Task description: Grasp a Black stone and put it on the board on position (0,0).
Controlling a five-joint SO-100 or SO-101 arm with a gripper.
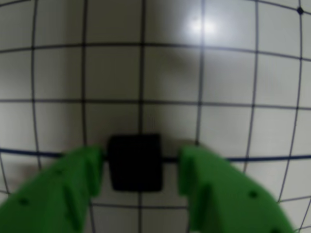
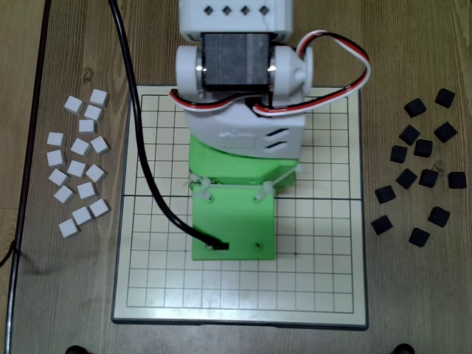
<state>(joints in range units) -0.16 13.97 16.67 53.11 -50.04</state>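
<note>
In the wrist view a black stone (image 1: 135,162) lies on the white gridded board (image 1: 228,73), on the crossing of a thick dark line and a thin vertical line. My green gripper (image 1: 141,167) straddles it, one finger on each side. A small gap shows on the left and a wider one on the right, so the jaws stand open around the stone without touching it. In the overhead view the arm (image 2: 236,147) covers the middle of the board (image 2: 324,280) and hides the gripper and this stone.
Several loose black stones (image 2: 420,173) lie on the wooden table right of the board in the overhead view. Several white stones (image 2: 77,166) lie to its left. A black cable (image 2: 144,162) runs across the board's left part.
</note>
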